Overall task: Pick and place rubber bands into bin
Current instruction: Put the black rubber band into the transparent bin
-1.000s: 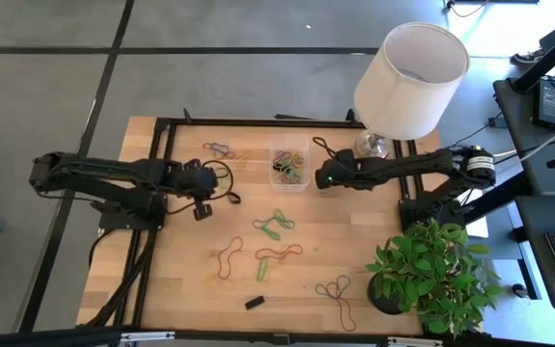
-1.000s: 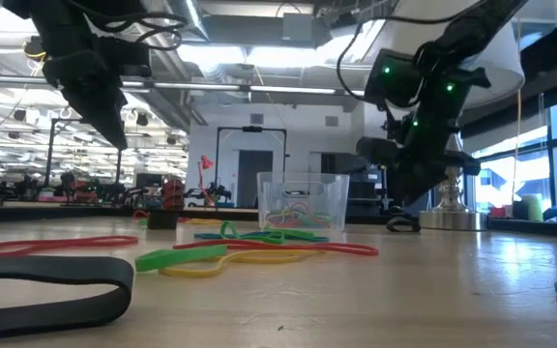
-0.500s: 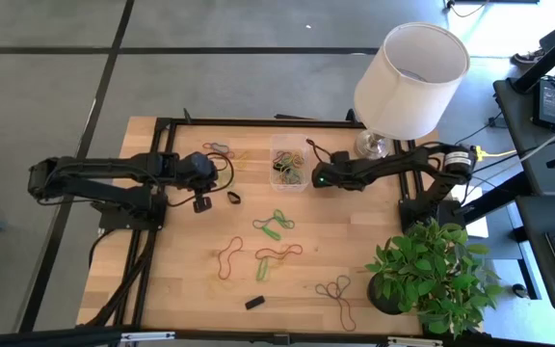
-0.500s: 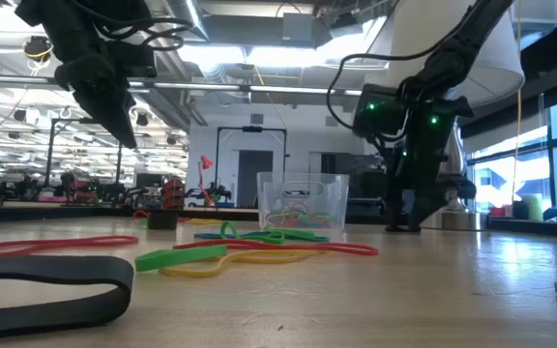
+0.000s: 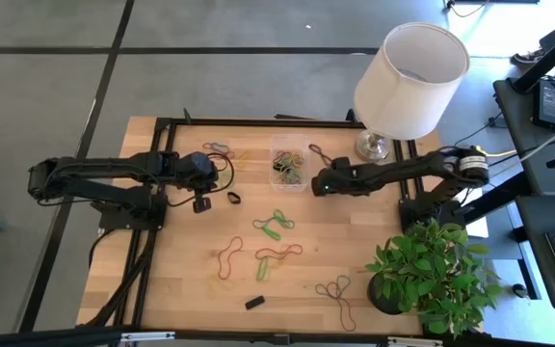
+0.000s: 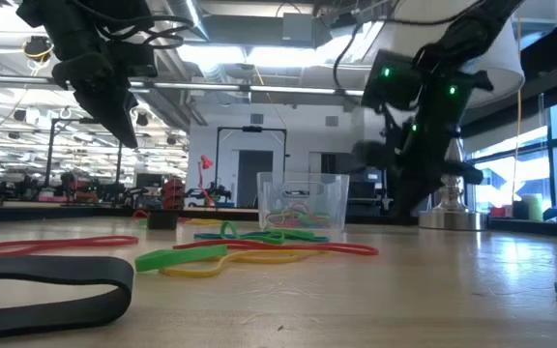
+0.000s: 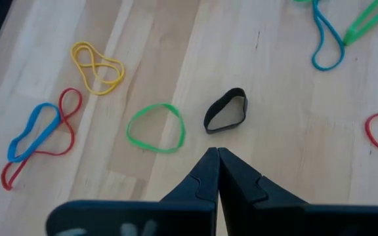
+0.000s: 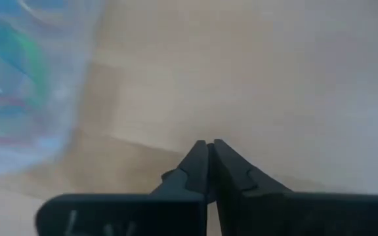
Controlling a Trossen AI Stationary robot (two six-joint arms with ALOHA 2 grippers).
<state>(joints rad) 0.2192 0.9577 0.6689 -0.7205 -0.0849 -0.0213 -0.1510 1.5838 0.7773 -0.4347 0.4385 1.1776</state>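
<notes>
The clear bin (image 5: 289, 164) stands at the table's far middle with several rubber bands inside. More rubber bands lie loose on the wood: a black one (image 5: 231, 198), a green and blue pair (image 5: 274, 224), a red one (image 5: 279, 254) and a far cluster (image 5: 222, 149). My left gripper (image 5: 200, 203) hangs shut above the table, left of the black band (image 7: 226, 111) and a green band (image 7: 155, 128). My right gripper (image 5: 318, 183) is shut just right of the bin (image 6: 303, 203), with a black band between its fingers (image 8: 209, 147). The black loop (image 5: 317, 151) beyond it is the arm's own cable.
A white-shaded lamp (image 5: 410, 82) stands at the far right corner and a potted plant (image 5: 436, 275) at the near right. A small black block (image 5: 254, 302) lies near the front edge. More bands (image 5: 335, 289) lie at the near right; bare wood lies mid-table.
My right gripper dipped toward the table beside the bin, then came back up a little; it shows blurred in the low view now. It has picked up a black band.
</notes>
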